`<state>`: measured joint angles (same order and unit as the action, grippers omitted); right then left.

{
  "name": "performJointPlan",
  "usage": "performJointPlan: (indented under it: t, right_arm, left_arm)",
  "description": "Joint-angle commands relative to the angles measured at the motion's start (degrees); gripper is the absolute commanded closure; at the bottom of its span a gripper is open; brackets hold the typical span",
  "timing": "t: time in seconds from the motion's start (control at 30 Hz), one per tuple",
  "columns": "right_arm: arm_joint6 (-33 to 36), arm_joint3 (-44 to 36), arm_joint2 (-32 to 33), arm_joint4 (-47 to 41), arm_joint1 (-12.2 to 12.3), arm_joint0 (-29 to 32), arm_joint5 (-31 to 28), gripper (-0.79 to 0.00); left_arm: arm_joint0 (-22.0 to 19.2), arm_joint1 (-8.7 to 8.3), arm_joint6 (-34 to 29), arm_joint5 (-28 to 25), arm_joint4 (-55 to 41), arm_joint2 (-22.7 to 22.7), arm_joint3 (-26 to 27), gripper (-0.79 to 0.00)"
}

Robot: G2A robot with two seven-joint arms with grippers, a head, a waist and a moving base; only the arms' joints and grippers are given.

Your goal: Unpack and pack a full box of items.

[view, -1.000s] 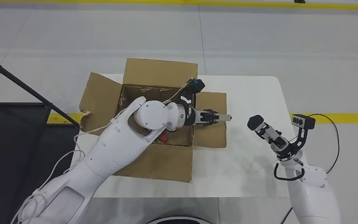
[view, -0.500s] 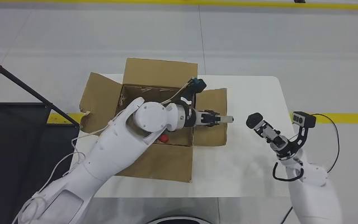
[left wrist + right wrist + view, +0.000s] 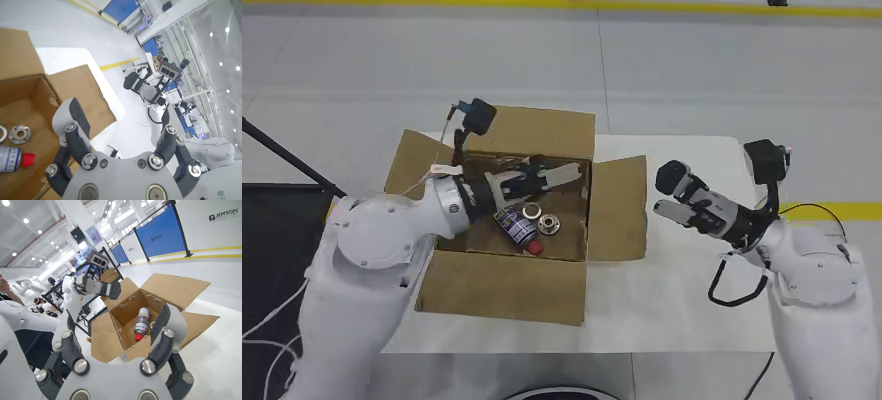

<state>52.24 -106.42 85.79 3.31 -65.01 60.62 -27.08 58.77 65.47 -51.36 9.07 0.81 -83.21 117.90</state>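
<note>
An open cardboard box (image 3: 528,130) stands on the white table (image 3: 692,290). On its floor lie a spray can (image 3: 515,225) with a red cap, a metal flange (image 3: 550,224) and a metal ring (image 3: 533,211). My left gripper (image 3: 558,177) hangs open and empty over the box's far inner side. In the left wrist view the flange (image 3: 20,132) and the spray can (image 3: 11,157) lie left of its open fingers. My right gripper (image 3: 668,193) is open above the table, just right of the box's right flap (image 3: 620,210). The right wrist view looks into the box at the spray can (image 3: 141,321).
All the box's flaps are folded outward; the front flap (image 3: 507,285) covers the table's near left. Bare table lies right of the box. A dark frame (image 3: 282,230) stands off the table's left side.
My left gripper has swung back from over the right flap to the box's far inner side, uncovering the items. My right gripper has moved closer to the right flap.
</note>
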Motion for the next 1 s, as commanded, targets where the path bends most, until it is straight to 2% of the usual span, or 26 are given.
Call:
performJointPlan:
  t: [0.0, 0.13, 0.17, 0.23, 0.33, 0.43, 0.53, 0.7, 0.8, 0.97]
  right_arm:
    - [1.5, 0.1, -3.0, 2.0, -0.1, -3.6, 3.3, -0.785]
    - [5.6, 2.5, -12.1, 5.7, -0.8, -12.9, 8.9, -0.785]
    - [6.2, 3.2, -13.5, 6.3, -1.0, -14.5, 9.7, -0.785]
    - [8.1, 6.1, -19.2, 8.7, -1.8, -20.0, 12.8, -0.785]
    - [9.4, 10.6, -27.0, 11.9, -3.2, -26.9, 16.6, -0.785]
    - [9.9, 15.1, -33.2, 12.8, -4.8, -32.2, 18.5, -0.785]
    - [12.3, 20.6, -39.6, 11.2, -6.8, -37.0, 19.0, -0.785]
    - [12.0, 30.2, -46.5, 8.6, -9.9, -42.3, 18.3, -0.785]
    - [10.6, 32.5, -47.9, 8.2, -10.8, -43.4, 18.5, -0.785]
    - [10.6, 32.5, -47.9, 8.2, -10.8, -43.4, 18.5, -0.785]
  left_arm:
    - [4.0, -0.53, -0.1, -0.8, -1.4, -7.4, 2.0, -0.785]
    - [12.9, -1.27, -0.1, -4.1, -6.4, -22.2, 4.1, -0.785]
    - [14.3, -1.31, -0.1, -4.8, -7.3, -24.4, 4.2, -0.785]
    - [19.2, -1.34, 0.1, -7.3, -10.8, -31.6, 4.0, -0.785]
    - [25.1, -1.09, 0.6, -10.7, -15.6, -39.2, 3.2, -0.785]
    - [29.7, -0.76, 0.7, -13.8, -19.1, -44.1, 1.8, -0.785]
    - [34.4, -0.38, 1.0, -17.6, -19.7, -47.7, 0.8, -0.785]
    - [39.4, 0.36, 2.2, -23.0, -24.1, -50.0, -2.6, -0.785]
    - [40.7, 0.51, 1.5, -25.7, -24.9, -49.9, -3.2, -0.785]
    - [40.7, 0.51, 1.5, -25.7, -24.9, -49.9, -3.2, -0.785]
